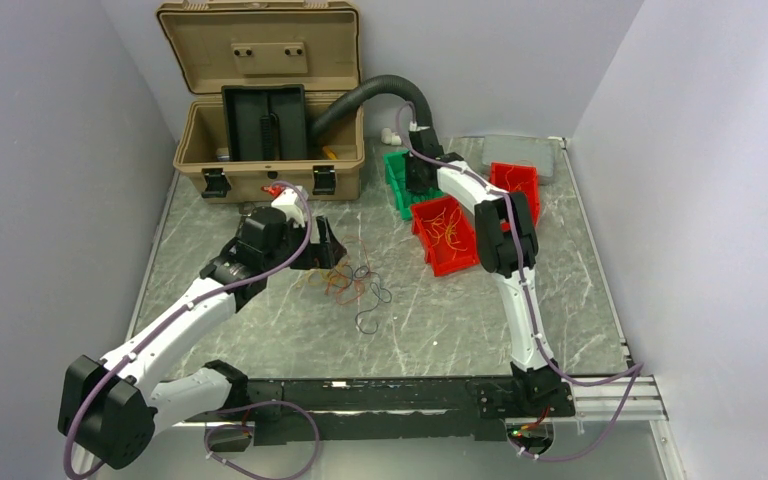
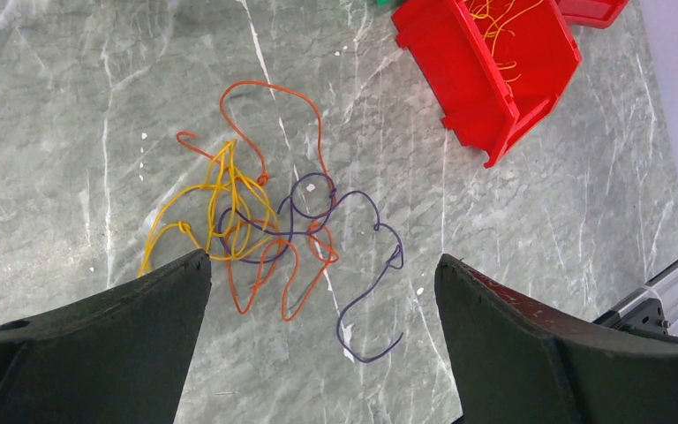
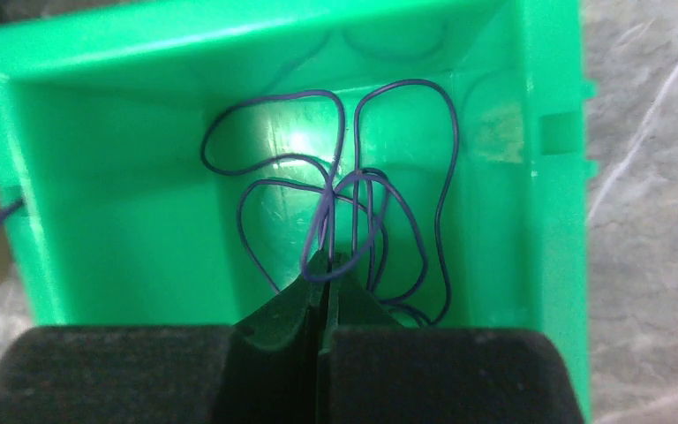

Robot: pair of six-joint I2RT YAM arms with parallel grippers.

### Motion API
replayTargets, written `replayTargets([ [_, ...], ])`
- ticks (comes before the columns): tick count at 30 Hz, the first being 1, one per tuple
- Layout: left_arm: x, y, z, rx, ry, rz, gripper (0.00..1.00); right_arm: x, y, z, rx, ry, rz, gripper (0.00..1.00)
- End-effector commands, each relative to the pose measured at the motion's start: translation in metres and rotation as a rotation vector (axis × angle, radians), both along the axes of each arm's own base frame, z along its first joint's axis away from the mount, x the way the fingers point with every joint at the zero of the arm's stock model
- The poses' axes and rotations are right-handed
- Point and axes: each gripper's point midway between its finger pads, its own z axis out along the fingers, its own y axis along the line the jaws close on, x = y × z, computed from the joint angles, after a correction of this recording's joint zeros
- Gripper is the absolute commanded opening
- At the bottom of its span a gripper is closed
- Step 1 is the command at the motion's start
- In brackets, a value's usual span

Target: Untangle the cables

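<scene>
A tangle of thin cables lies on the marble table. In the left wrist view it shows yellow, orange and dark blue strands looped through each other. My left gripper is open and empty, well above the table by the tangle's left side; it also shows in the top view. My right gripper is shut on a dark blue cable inside the green bin, where more dark blue loops lie. In the top view this gripper is over the green bin.
A red bin holding yellow and orange cables lies beside the green bin; it shows in the left wrist view. A second red bin and a grey tray lie behind. An open tan case with a black hose stands at the back.
</scene>
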Motion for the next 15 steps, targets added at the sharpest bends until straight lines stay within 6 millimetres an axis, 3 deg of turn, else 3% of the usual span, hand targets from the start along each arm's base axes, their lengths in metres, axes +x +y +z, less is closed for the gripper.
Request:
replayTargets([
  [1, 0.005, -0.002, 0.009, -0.008, -0.023, -0.007, 0.99, 0.010, 0.004, 0.030, 0.004, -0.048, 0.004, 0.00],
  [4, 0.004, -0.006, 0.007, -0.010, -0.016, -0.027, 0.99, 0.013, 0.007, 0.060, 0.022, -0.101, 0.025, 0.03],
  [9, 0.005, -0.011, -0.006, 0.005, 0.030, -0.050, 0.99, 0.007, 0.005, 0.109, 0.029, -0.150, 0.053, 0.31],
  [12, 0.007, -0.013, -0.017, 0.020, 0.062, -0.048, 0.99, -0.006, 0.003, 0.132, 0.045, -0.170, 0.061, 0.39],
  [15, 0.009, -0.015, -0.022, 0.021, 0.062, -0.043, 0.99, -0.033, 0.001, 0.149, 0.070, -0.171, 0.092, 0.53],
])
